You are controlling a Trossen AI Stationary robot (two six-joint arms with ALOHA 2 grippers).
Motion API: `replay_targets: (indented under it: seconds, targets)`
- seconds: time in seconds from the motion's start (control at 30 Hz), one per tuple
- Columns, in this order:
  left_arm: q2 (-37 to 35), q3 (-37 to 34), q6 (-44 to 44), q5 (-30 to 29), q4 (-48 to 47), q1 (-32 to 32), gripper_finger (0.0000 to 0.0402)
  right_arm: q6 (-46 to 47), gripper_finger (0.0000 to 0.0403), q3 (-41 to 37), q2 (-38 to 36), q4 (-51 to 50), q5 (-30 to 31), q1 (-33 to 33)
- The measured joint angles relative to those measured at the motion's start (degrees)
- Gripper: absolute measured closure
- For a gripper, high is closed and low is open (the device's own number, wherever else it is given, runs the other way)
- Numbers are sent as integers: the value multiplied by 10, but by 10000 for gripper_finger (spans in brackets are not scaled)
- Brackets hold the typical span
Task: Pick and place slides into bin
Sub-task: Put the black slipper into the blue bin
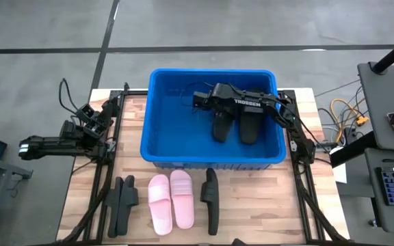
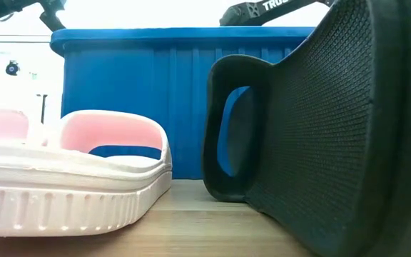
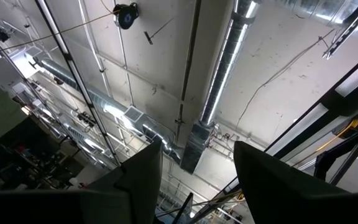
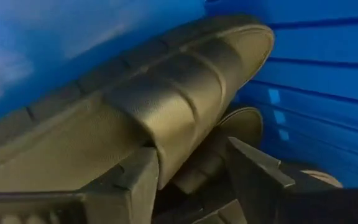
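1. One blue bin (image 1: 157, 147) is sitting at frame centre, two black slides (image 1: 234, 126) lying inside.
2. The right gripper (image 1: 200, 100) is hanging over them, fingers spread, gripping nothing: release step, judging.
3. The left gripper (image 3: 194, 180), centre left, is idling part-open, empty.
4. Next: closing the right gripper on the left black slide in the bin.

Two slides (image 1: 237, 125) lay side by side in the bin (image 1: 157, 123); at the bin's six o'clock sat another pair (image 1: 171, 201), flanked at three by a single slide and at nine by two.
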Motion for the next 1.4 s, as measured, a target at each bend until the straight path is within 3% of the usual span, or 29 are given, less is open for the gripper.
replay_targets:
  seconds: [0.2, 0.43, 0.5, 0.63, 0.7, 1.03, 1.4]
  targets:
    - [0, 0, 0, 0, -4, 0, 218, -38, 207, 19, 0, 0, -57, 0]
    - [0, 0, 0, 0, -17, 0, 218, -73, 221, 54, 0, 40, -67, 0]
    - [1, 0, 0, 0, -18, 0, 218, -97, 228, 57, 0, 93, -105, -3]
    - [0, 0, 0, 0, -18, 0, 218, -188, 253, 48, 0, 216, -240, -6]
    - [-1, 0, 0, 0, -17, 0, 218, -225, 271, 42, 0, 246, -263, -6]
    - [-1, 0, 0, 0, -19, 0, 218, -309, 387, 37, 54, 229, -264, -40]
    - [-1, 0, 0, 0, -21, 0, 218, -403, 394, 37, 89, 114, -261, -53]
